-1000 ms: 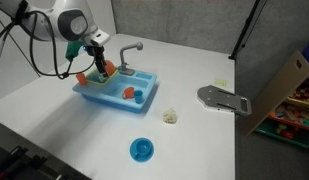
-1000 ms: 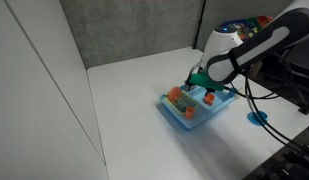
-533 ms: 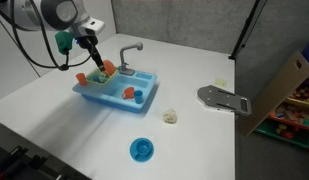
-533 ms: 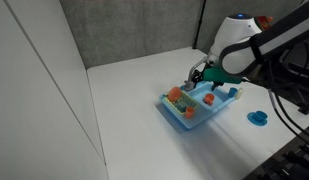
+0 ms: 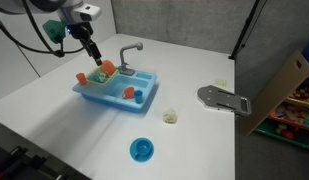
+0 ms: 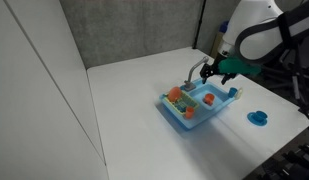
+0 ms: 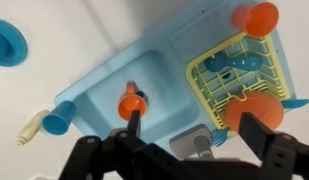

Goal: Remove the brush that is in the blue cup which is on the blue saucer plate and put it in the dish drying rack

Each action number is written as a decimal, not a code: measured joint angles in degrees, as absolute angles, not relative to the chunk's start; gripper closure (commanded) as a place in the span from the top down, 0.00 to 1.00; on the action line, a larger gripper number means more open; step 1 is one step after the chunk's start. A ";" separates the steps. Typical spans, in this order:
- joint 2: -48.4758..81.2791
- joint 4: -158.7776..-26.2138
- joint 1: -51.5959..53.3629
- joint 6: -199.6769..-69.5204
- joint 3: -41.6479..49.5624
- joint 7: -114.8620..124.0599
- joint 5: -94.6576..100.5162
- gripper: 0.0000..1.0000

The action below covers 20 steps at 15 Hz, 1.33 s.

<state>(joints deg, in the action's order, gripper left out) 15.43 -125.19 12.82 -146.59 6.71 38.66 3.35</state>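
- Since a second ago your gripper (image 5: pixel 90 48) has lifted off the rack end of the toy sink and drawn up and away from it. Everything on the table (image 5: pixel 54 120) lies as it did.
- Its jaws are spread wide and carry nothing. In the wrist view the dark fingers (image 7: pixel 89 155) frame the sink below.
- Beneath them sits the light-blue sink unit (image 5: pixel 102 97), with the grey faucet (image 5: pixel 129 48) on its back edge.
- The dish drying rack (image 7: pixel 209 85) shows a yellow grid holding blue pieces (image 7: pixel 234 65) and a round orange piece (image 7: pixel 259 102). Whether the brush lies among them is too small for you to tell.
- The basin half holds an orange-red piece (image 7: pixel 131 100) and a spare blue cup (image 7: pixel 56 118) in its corner.
- Just off that corner, on the table, lies a slim pale item (image 7: pixel 31 130). You cannot tell whether this is the brush.
- Farthest out, well apart from the sink, the blue cup (image 5: pixel 142 147) stands on the blue saucer plate (image 5: pixel 142 160). What is inside the cup does not show.
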 measured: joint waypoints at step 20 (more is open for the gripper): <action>-13.70 -133.89 2.10 -124.20 1.06 25.76 5.99 1.00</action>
<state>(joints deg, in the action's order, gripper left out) -13.70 -133.89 2.10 -124.20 1.06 25.76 5.99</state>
